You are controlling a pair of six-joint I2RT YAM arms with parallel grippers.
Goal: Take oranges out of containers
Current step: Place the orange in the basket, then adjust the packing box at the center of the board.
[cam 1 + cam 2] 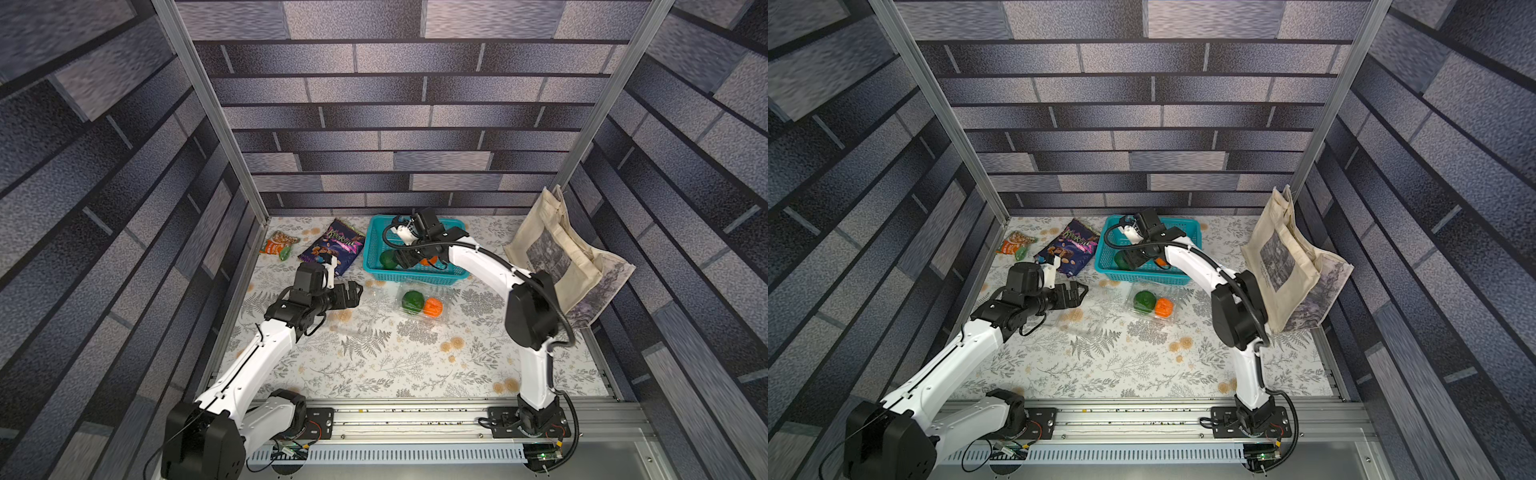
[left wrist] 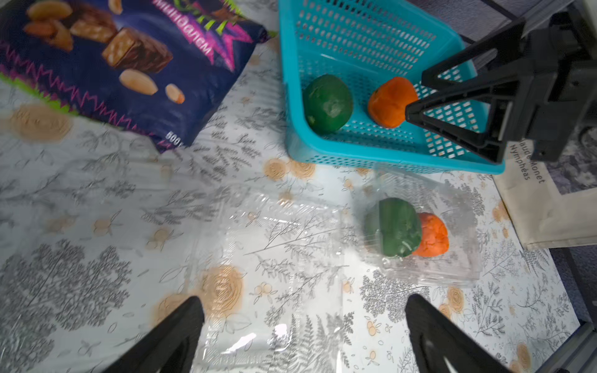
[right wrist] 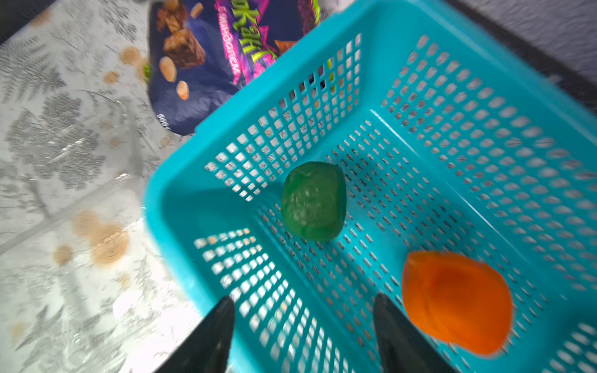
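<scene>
**Status.** Two oranges lie loose in the teal basket (image 2: 355,158): a green fruit (image 2: 328,103) and an orange fruit (image 2: 389,101). The other two sit touching inside the full clamshell (image 2: 452,258), just beside the basket's near wall. Its lid appears shut, though the clear plastic makes that hard to confirm. The empty clamshell (image 2: 274,258) lies flat under the left gripper (image 2: 303,310).

**Grippers.** The right gripper (image 3: 305,326) hangs inside the basket with its jaws apart and nothing between them; the orange fruit is right beside one finger. The left gripper's jaws are spread wide and hold nothing.

**Hazards.**
- On the way out, the right fingers could knock the orange fruit or catch the basket rim, which would drag the light basket onto the full clamshell.
- The full clamshell is thin. Prying its lid with one arm would probably make it slide or tip, and the round fruit could roll off.
- If the left gripper comes down, it could crush the empty clamshell or push it sideways.

**Clearance.**
- The candy bag (image 2: 129,64) lies close to the basket's left side.
- The tote bag (image 1: 561,257) leans along the right wall, near the right arm's elbow.
- The near half of the table, between the two arms, is open.
</scene>
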